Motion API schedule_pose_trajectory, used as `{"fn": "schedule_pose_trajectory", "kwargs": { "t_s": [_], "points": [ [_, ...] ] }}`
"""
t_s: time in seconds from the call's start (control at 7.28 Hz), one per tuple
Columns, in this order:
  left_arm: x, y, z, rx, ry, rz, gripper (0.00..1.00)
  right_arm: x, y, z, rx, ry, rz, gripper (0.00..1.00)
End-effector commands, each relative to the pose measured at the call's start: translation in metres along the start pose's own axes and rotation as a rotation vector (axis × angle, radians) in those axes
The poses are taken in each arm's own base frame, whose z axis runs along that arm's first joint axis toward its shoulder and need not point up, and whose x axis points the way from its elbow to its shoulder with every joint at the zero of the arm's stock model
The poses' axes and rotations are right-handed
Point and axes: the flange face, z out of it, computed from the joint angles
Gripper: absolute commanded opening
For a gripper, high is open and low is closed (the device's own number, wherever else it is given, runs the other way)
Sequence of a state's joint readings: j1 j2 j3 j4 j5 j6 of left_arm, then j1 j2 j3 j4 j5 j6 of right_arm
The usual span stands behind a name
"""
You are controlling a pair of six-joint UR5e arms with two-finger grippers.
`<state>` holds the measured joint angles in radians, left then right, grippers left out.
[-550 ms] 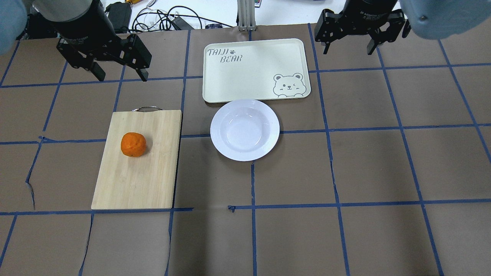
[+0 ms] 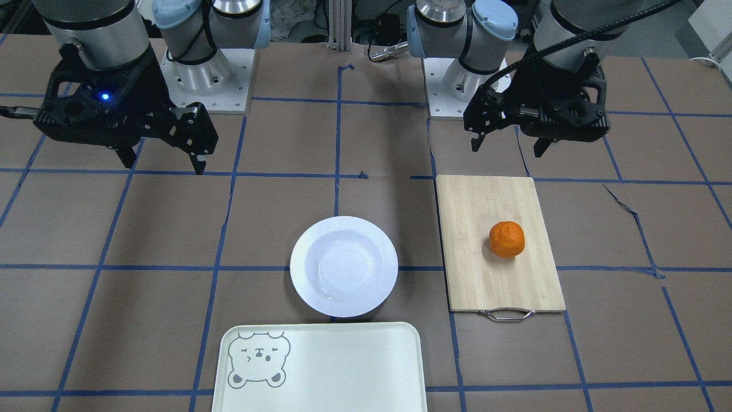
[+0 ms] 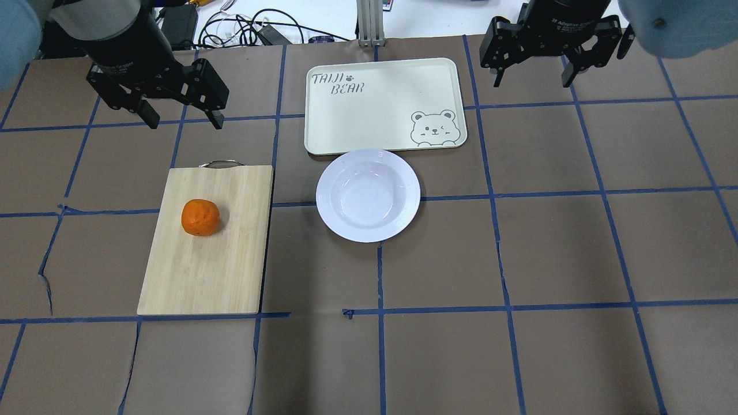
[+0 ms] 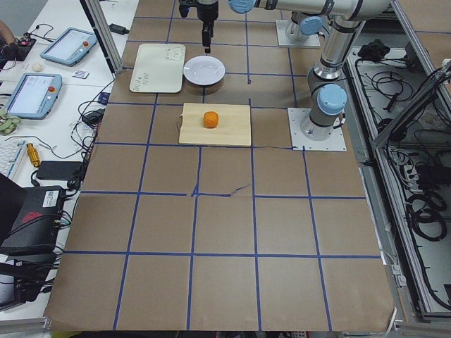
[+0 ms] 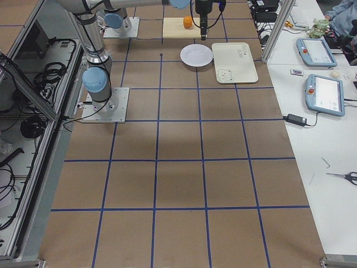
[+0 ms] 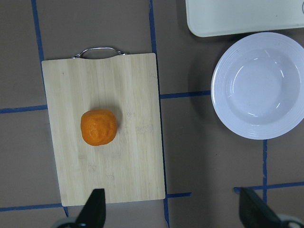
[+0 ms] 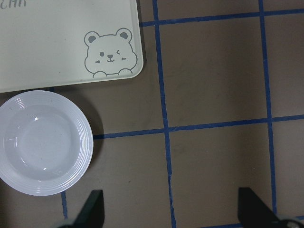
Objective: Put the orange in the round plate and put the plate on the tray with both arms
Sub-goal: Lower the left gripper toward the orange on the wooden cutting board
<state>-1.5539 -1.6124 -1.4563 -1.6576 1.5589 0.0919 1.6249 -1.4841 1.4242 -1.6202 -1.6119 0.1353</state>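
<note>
On cutting board: orange, likely light, firm, apt to roll; pinch across middle. Round plate just beside tray: glossy, probably slippery, brittle; lift by rim. Left claw, right claw: wide, empty.

You have a wooden cutting board lying flat on the desk, its metal handle at the far short edge. Brown paper covers the desk, crossed by blue tape lines and torn left of the board. Past the far edge you see tangled black cables and an aluminium post. Two tablets and scissors lie on the white side desk.
</note>
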Motion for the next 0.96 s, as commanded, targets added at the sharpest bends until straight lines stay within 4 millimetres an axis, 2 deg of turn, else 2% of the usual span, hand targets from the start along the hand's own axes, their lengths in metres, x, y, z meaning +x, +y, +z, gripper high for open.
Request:
{"fn": "schedule_pose_trajectory", "kwargs": {
  "t_s": [0.0,0.41,0.82],
  "points": [
    [0.000,0.000,0.000,-0.002,-0.002,0.000,1.00,-0.001,-0.002,0.004,-0.004,0.005,-0.002,1.00],
    [0.000,0.003,0.003,-0.012,-0.002,-0.001,1.00,-0.001,-0.003,0.003,0.002,0.005,-0.004,1.00],
    [0.001,0.016,0.017,-0.040,0.001,-0.002,1.00,-0.001,-0.003,0.003,0.002,0.005,-0.004,1.00]
  ]
}}
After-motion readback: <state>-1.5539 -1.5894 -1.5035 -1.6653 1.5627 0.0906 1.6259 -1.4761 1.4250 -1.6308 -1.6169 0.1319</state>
